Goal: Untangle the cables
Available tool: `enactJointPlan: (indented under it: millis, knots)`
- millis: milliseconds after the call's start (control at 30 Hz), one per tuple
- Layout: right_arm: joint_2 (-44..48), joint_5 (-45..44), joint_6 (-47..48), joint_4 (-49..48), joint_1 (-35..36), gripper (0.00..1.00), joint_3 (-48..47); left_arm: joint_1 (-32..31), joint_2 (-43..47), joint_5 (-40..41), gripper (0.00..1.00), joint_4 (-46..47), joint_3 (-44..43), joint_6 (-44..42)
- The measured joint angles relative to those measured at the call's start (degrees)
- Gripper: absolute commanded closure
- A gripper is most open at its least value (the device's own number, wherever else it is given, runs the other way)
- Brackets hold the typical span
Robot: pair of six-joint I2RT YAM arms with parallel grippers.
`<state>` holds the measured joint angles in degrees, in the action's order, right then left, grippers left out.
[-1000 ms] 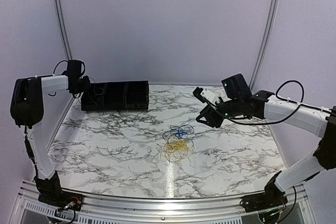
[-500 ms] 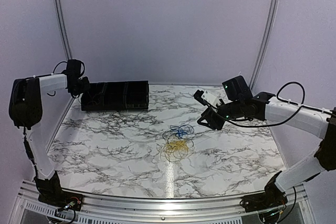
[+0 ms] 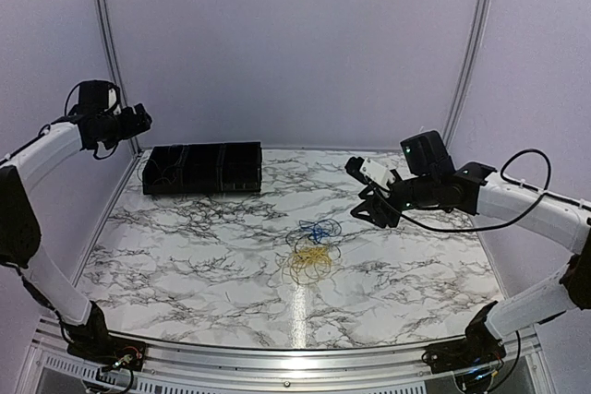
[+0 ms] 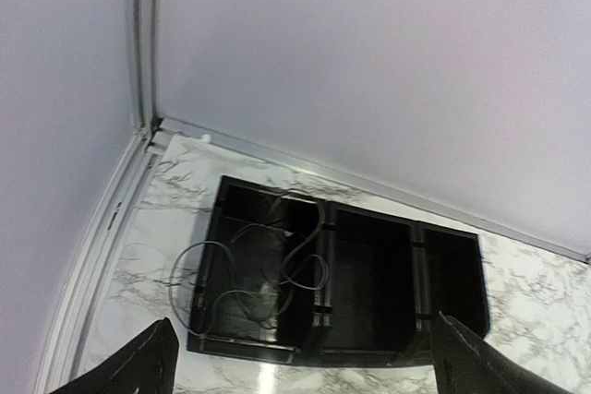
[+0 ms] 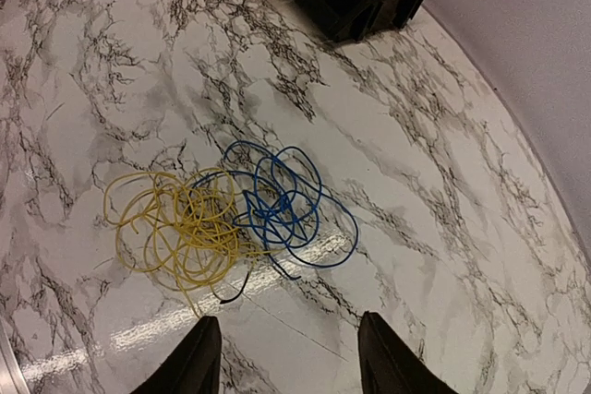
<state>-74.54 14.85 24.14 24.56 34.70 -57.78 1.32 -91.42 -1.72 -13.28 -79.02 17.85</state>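
Left end effector [image 3: 140,119] has released and lifted, leaving the pale cable [image 4: 294,265] in the tray [image 4: 417,274]; yellow cable [image 5: 175,228] and blue cable [image 5: 282,196] lie tangled on the worktop [image 3: 185,246] under the part-open right end effector [image 5: 291,357]

Yellow cable [image 5: 175,228], blue cable [image 5: 282,196] coiled, tangled on table [image 5: 443,136]; pale cable [image 4: 268,283] looped in tray [image 4: 369,354] end compartment

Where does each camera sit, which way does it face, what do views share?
Top external: above, behind the robot, facing the table; left arm, right arm show.
Left wrist: raised, facing down at the tray and thin cable; left gripper below.
Right wrist: facing down at yellow cable, blue cable; right gripper below.
Shared: tray, top and left wrist.
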Motion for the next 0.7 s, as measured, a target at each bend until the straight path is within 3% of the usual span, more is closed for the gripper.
enactJointPlan:
  millis: [133, 300, 367, 500, 600, 700]
  knots:
    - [0.17, 0.22, 3.85, 0.17, 0.0, 0.43, 0.22, -2.97, 5.44, -5.25, 0.01, 0.04, 0.96, 0.11]
    - [-3.63, 0.72, 9.46, 3.08, -0.09, 0.43, -2.34, -17.38, 6.95, -4.61, 0.01, -1.84, -0.13, -4.94]
    - [-8.09, 1.68, 10.93, 4.59, -0.46, 0.43, -5.29, -25.86, 5.05, -0.26, 0.01, -4.24, -3.06, -7.54]
    - [-16.55, 4.48, 11.63, 7.32, -1.92, 0.46, -11.08, -40.46, 3.74, 18.1, 0.01, -4.48, -5.53, -9.4]
    - [-21.46, 7.34, 11.5, 9.27, -3.3, 0.5, -14.95, -42.21, 3.89, 26.51, 0.01, -4.07, -5.55, -5.01]
    - [-24.94, 9.2, 11.19, 10.27, -3.82, 0.52, -17.4, -39.63, 2.75, 26.97, 0.01, -3.91, -5.55, 0.39]
